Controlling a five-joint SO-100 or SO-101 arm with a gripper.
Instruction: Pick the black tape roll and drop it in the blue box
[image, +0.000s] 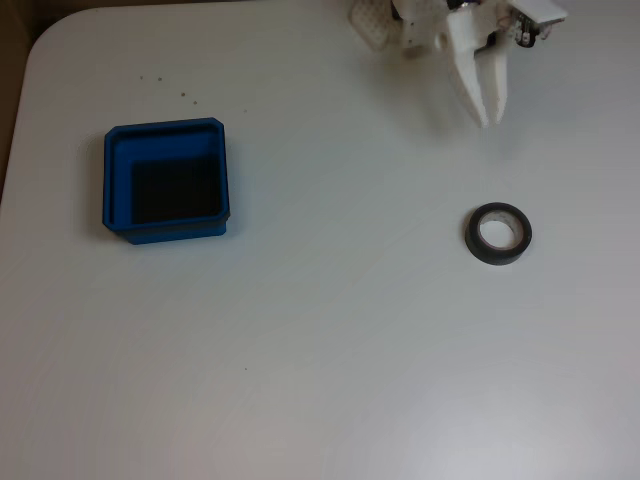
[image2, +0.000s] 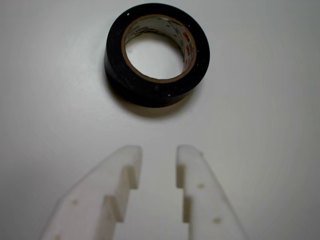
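Pincer (image2: 158, 152) slightly spread, empty, near far tabletop edge | black tape roll (image: 498, 235) lies flat toward right edge | blue box (image: 167, 182) at left | risk: narrow gap may push roll away.

Tape roll (image: 498, 235): small black ring, pale inner core, lying flat on the white counter (image: 330, 350), hole up, at right in the fixed view. In the wrist view (image2: 156, 54), brownish core edge with faint print inside. Box (image: 167, 181): square, shallow, bright blue, clipped corners, thick rim, dark floor, upright, well apart at left.
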